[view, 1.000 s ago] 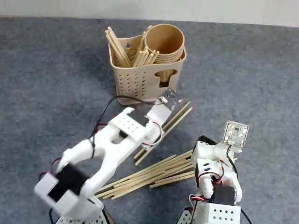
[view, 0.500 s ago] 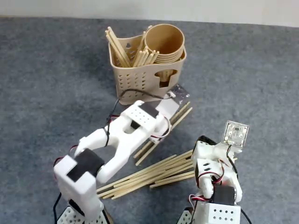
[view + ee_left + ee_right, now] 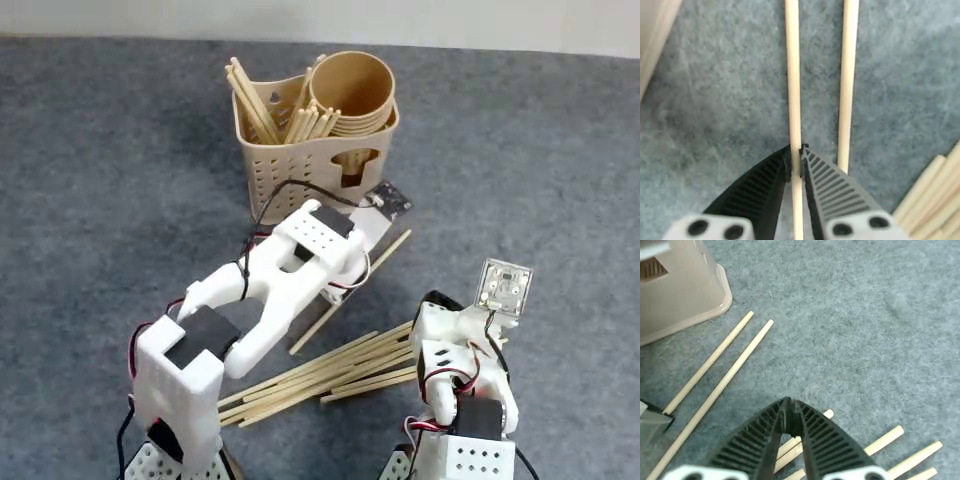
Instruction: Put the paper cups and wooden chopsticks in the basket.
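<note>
Left claw [image 3: 795, 151]: pinched on one chopstick [image 3: 792, 75], so it lifts singly.
Neighbour chopstick [image 3: 848, 75]: just beside that claw, not gripped.
Right claw [image 3: 788, 410]: closed, empty.

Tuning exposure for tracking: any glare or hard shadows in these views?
High view: even light, no hard shadow around the basket. Left wrist view: no glare on the chopstick in the left claw. Right wrist view: carpet evenly lit.

— Where does room lie?
— On the bare carpet [image 3: 110, 200] left of the basket [image 3: 300, 172].
— What blocks?
— The chopstick pile [image 3: 320, 378] between the arms; a loose chopstick [image 3: 847, 85] just beside the left gripper [image 3: 796, 150] and its held chopstick [image 3: 792, 75].
</note>
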You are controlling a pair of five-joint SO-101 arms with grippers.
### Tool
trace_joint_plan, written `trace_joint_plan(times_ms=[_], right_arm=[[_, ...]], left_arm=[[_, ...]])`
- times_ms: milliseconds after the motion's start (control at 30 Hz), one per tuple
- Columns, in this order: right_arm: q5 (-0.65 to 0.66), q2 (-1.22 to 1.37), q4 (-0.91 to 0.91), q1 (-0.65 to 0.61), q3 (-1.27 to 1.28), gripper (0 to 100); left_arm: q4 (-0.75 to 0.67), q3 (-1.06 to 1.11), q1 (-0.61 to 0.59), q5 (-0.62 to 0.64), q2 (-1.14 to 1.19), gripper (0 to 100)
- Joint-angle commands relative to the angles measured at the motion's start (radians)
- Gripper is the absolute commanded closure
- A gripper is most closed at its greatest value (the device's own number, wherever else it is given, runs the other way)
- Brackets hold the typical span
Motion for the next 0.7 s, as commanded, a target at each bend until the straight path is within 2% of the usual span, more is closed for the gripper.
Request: trace_joint_plan(times_ms=[0, 667], right_arm=[[0.009, -0.018, -0.024, 0.010, 0.137, 99.3], [0.009, -0.018, -0.024, 0.010, 0.137, 99.3]], left_arm=[[0.014, 0.024, 0.019, -0.009, -0.125, 100], [0.020, 0.245, 0.024, 0.000, -0.657, 100]])
